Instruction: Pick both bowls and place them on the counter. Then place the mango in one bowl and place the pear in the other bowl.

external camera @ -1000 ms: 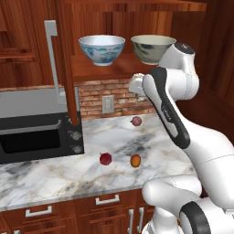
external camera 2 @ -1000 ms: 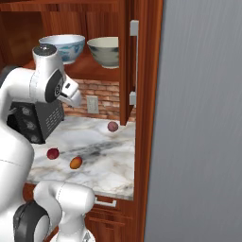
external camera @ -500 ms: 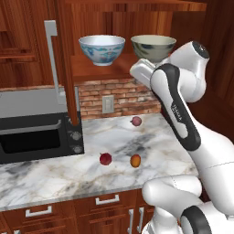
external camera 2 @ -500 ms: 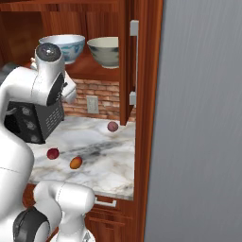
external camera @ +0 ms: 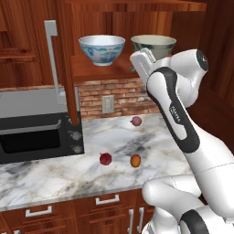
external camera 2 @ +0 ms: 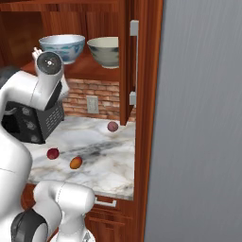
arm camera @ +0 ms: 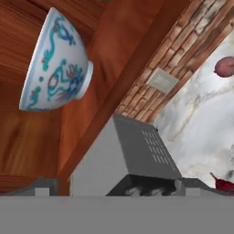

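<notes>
The 2 bowls, the floral white bowl (external camera: 102, 49) and the grey-green bowl (external camera: 153, 45), sit side by side on a wooden cabinet shelf (external camera: 98, 71) above a brick backsplash (external camera: 123, 96). The gripper (external camera: 140, 58), raised beside the grey-green bowl, gapes wide and holds nothing. On the marble counter (external camera: 55, 171) lie the mango (external camera: 135, 160), the pear (external camera: 105, 159) and, nearer the wall, a paler red fruit (external camera: 136, 121). A microwave (external camera: 39, 132) stands at the left.

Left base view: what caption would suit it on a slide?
White arm raised toward two shelved bowls; three small fruits wait on the marble counter.
</notes>
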